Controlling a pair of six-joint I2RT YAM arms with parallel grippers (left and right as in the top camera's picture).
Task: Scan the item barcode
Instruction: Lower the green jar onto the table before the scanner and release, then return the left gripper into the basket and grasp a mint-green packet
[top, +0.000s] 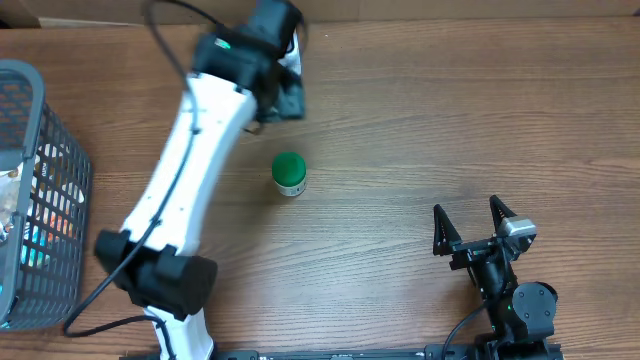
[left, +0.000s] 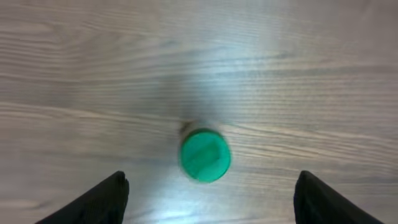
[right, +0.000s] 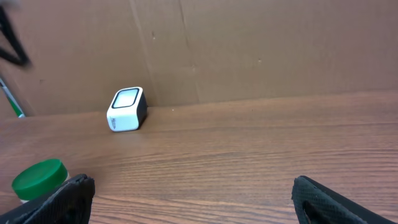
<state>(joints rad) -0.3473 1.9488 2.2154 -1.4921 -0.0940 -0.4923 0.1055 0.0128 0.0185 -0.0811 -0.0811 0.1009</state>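
A small green-lidded jar (top: 289, 174) stands upright on the wooden table (top: 420, 120), a little left of the table's middle in the overhead view, with a sliver of its pale body showing under the cap. No barcode can be made out on it from any camera.

At the jar's 12 o'clock the left hand (left: 210, 182) hangs above it, jaws wide apart and holding nothing. In the left wrist view its two dark fingers (left: 99, 200) sit well out to either side of the green lid, touching neither the jar nor each other.

Farther out toward 12 o'clock a white-and-black scanner (right: 127, 109) rests on the table against a brown cardboard wall (right: 261, 50); overhead, the left arm hides most of it.

At the jar's 9 o'clock, at the table's left edge, sits a grey wire basket (top: 62, 170) with several packaged goods inside, too blurred to name.

At about 4 o'clock, near the table's front edge, the right hand (top: 470, 222) is parked with its jaws fully spread and empty, well apart from the jar.
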